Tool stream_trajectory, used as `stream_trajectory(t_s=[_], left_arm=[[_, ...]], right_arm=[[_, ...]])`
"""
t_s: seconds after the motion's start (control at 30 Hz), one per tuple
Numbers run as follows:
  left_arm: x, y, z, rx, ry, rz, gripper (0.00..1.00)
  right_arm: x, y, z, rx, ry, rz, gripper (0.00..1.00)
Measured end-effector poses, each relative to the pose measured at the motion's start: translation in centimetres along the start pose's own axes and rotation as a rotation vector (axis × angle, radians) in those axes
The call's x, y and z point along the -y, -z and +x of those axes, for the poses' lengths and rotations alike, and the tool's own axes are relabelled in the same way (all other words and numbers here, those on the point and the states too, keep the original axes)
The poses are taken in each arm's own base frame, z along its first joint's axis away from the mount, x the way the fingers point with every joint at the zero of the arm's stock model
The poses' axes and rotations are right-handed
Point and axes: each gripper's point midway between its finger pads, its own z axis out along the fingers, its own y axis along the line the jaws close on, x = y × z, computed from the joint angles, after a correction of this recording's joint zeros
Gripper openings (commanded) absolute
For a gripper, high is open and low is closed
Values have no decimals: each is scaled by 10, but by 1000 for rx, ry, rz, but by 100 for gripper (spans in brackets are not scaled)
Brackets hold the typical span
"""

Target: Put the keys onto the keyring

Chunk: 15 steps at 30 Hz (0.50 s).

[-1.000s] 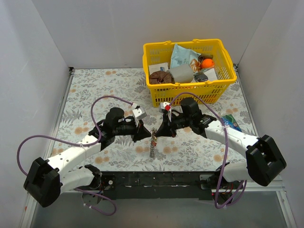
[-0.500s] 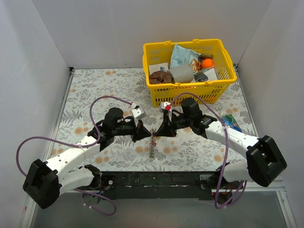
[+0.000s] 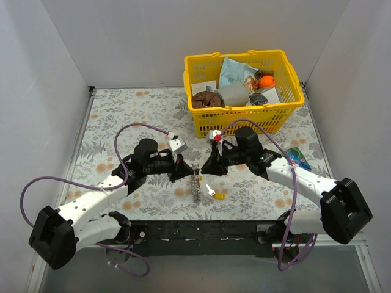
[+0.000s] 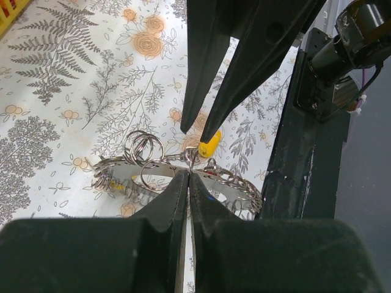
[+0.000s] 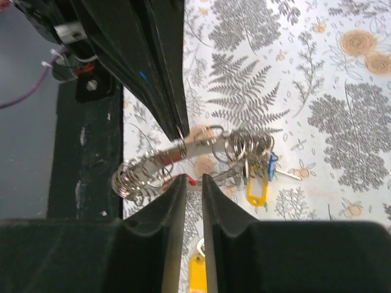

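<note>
— One yellow key (image 3: 216,195) is noted loose on the worktop (image 3: 122,110), just beside the keyring (image 3: 195,177). Step in hand?
— Threading, it is judged. The keyring is held between the two arms, clenched edge-on in the left jaws. The right jaws are parted by a narrow gap at the band, with nothing gripped. A yellow-tagged key (image 5: 256,188) and a blue key (image 5: 272,163) are hung among the small rings (image 5: 241,146).
— Next move?
— The loose key would likely have to be picked up by the right jaws. It should be gripped at the head so the hole is left free, then brought to the band. The keyring should be held steady by the left jaws.
</note>
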Motion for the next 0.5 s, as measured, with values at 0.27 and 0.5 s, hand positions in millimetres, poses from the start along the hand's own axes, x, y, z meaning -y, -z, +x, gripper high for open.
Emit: stream_trajectory(t_s=[0.27, 0.5], left_arm=[[-4, 6, 1, -5, -4, -49, 0], [-11, 11, 12, -50, -11, -94, 0]], right_arm=[[20, 7, 31, -73, -86, 157, 44], [34, 20, 68, -208, -210, 336, 60]])
